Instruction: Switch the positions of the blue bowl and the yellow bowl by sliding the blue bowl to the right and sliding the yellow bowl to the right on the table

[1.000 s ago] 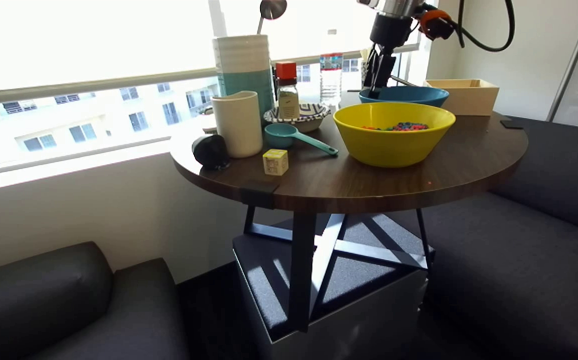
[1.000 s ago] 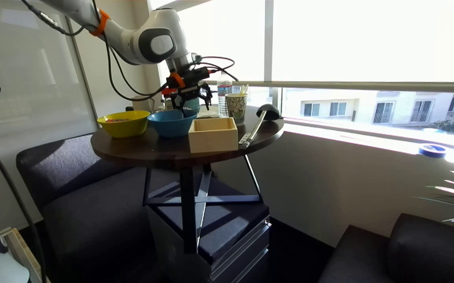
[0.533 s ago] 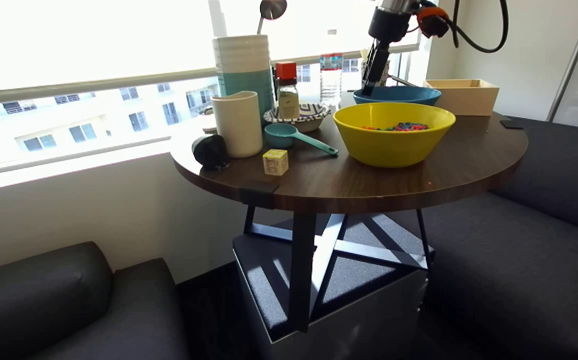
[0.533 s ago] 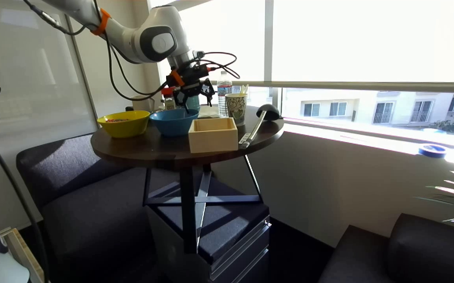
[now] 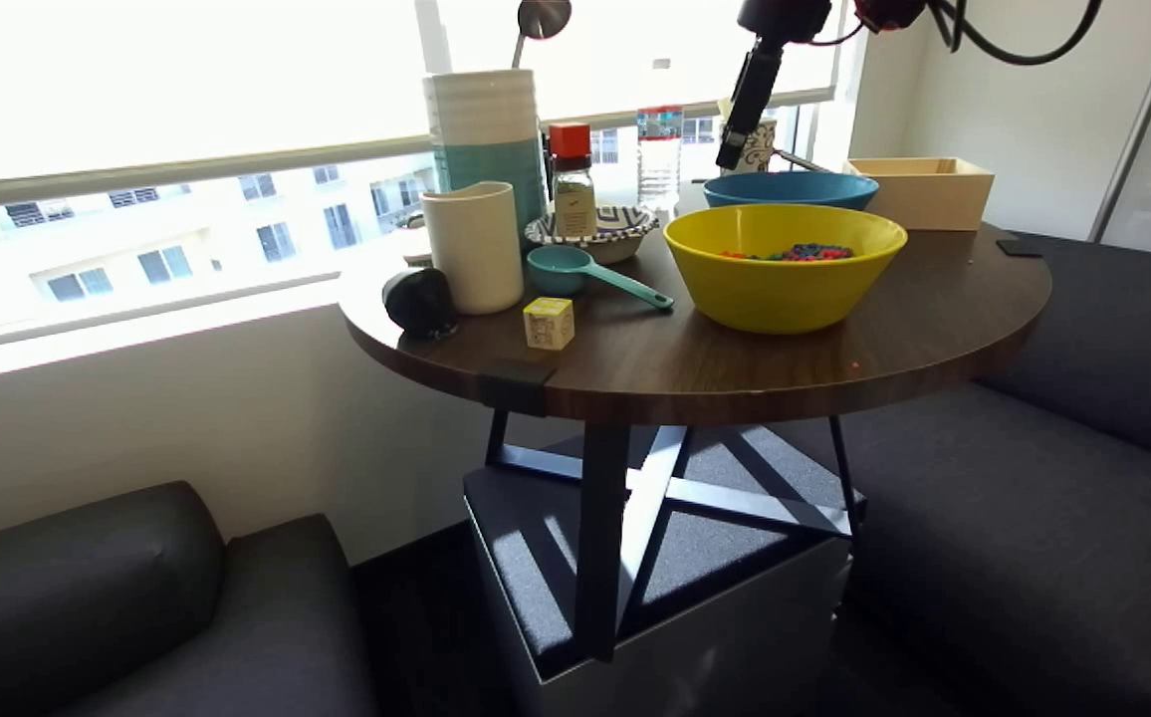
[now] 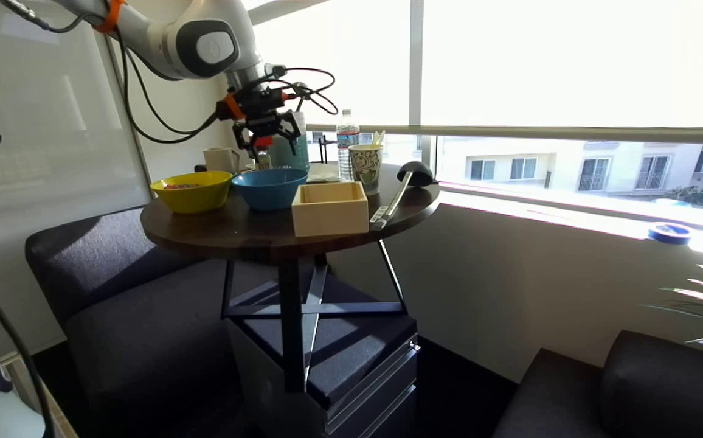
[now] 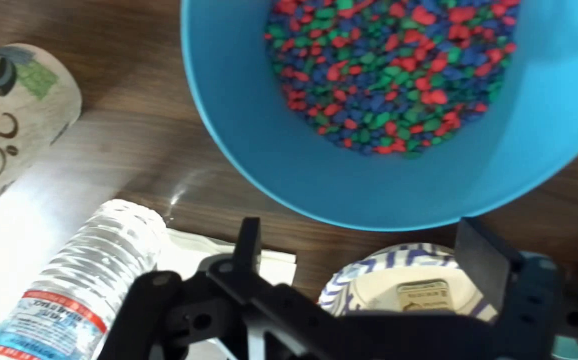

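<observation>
The blue bowl [image 5: 790, 187] stands upright on the round dark brown table [image 5: 715, 368], behind the yellow bowl [image 5: 785, 289] in this exterior view. In an exterior view the blue bowl [image 6: 269, 193] sits just right of the yellow bowl [image 6: 190, 198]. Colored bits lie in both bowls. My gripper [image 6: 274, 154] is open and empty above the blue bowl's far rim; it also shows in an exterior view [image 5: 732, 154]. In the wrist view the open fingers [image 7: 359, 222] lie at the near edge of the blue bowl [image 7: 394, 195]. The yellow bowl is outside the wrist view.
A wooden box [image 6: 330, 213] stands beside the blue bowl. A water bottle [image 5: 659, 149], patterned cup [image 6: 365, 167], ladle [image 6: 415, 173], patterned bowl [image 7: 409, 260], spice jar [image 5: 574, 194], white mug [image 5: 476, 249], teal scoop [image 5: 558, 271] and small tan box [image 5: 549, 324] also stand around.
The blue bowl shifted slightly toward the window side early on, then stayed put. My gripper has risen out of the blue bowl and moved up off its rim. The yellow bowl has not moved.
</observation>
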Tool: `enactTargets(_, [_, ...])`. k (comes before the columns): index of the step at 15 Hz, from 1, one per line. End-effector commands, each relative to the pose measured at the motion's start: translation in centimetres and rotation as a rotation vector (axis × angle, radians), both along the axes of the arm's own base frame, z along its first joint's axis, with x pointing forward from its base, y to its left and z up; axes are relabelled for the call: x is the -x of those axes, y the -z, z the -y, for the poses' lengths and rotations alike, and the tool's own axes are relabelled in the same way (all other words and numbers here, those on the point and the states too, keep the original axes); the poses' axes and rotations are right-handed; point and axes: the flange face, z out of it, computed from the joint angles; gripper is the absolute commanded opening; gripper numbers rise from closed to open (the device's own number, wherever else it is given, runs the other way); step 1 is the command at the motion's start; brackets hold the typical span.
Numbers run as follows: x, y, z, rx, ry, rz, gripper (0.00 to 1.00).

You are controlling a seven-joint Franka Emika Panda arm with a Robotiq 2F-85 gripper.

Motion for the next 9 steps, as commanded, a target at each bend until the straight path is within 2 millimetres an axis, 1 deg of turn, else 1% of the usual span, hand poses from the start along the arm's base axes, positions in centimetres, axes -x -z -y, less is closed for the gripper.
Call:
enactTargets(1, [4.9, -0.8, -2.3, -0.053, 0.047, -0.034, 1.00])
enactTargets(4, [8.1, -1.6, -3.2, -0.059, 0.069, -0.041, 1.00])
enactTargets(9, [12.3, -3.2, -4.7, -0.041, 0.078, -0.073, 1.00])
